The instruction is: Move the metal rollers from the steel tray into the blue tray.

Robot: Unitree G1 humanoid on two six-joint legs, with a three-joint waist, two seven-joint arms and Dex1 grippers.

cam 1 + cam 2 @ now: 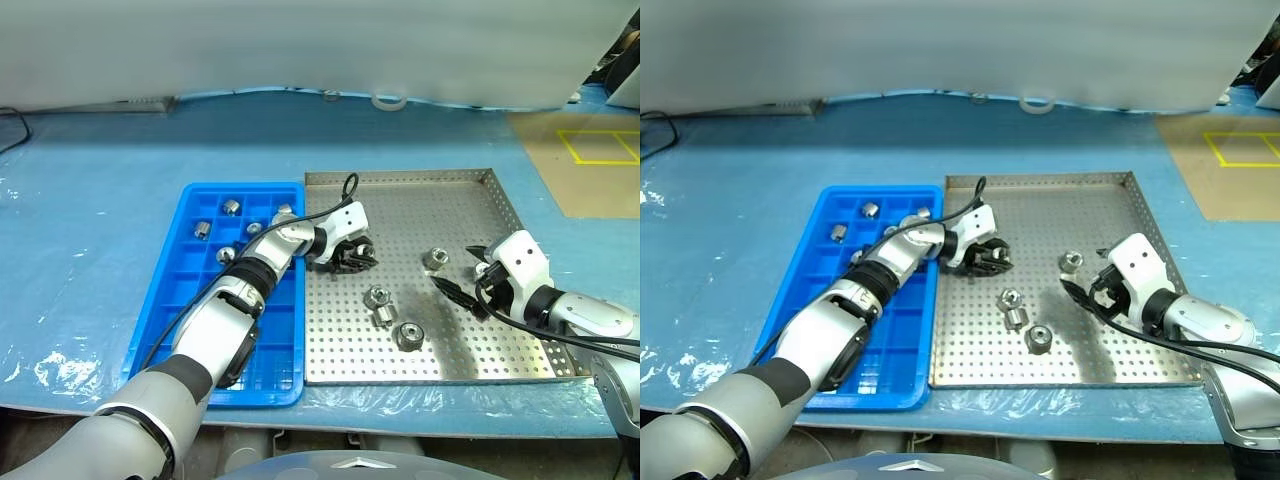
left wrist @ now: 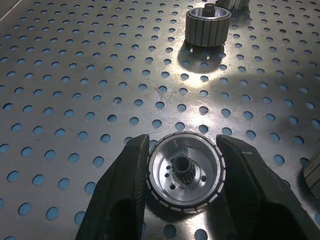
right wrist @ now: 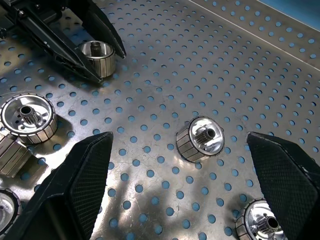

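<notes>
The steel tray (image 1: 400, 178) lies right of centre, and several metal rollers lie loose on it (image 1: 435, 258) (image 1: 377, 296) (image 1: 408, 335). The blue tray (image 1: 190, 290) touches its left edge and has several rollers (image 1: 231, 207) in its far compartments. My left gripper (image 1: 350, 258) reaches over the steel tray's left part. In the left wrist view it (image 2: 182, 141) is shut on one metal roller (image 2: 185, 172), a finger pressed to each side, and the roller rests on the tray. My right gripper (image 1: 458, 268) is open, low over the tray's right part, with a roller (image 3: 200, 138) lying ahead between its spread fingers.
A blue plastic sheet (image 1: 100, 170) covers the table. A white ring (image 1: 388, 101) lies at the back edge. To the right is a brown sheet with yellow marking (image 1: 600, 148). A black cable (image 1: 15, 125) lies at the far left.
</notes>
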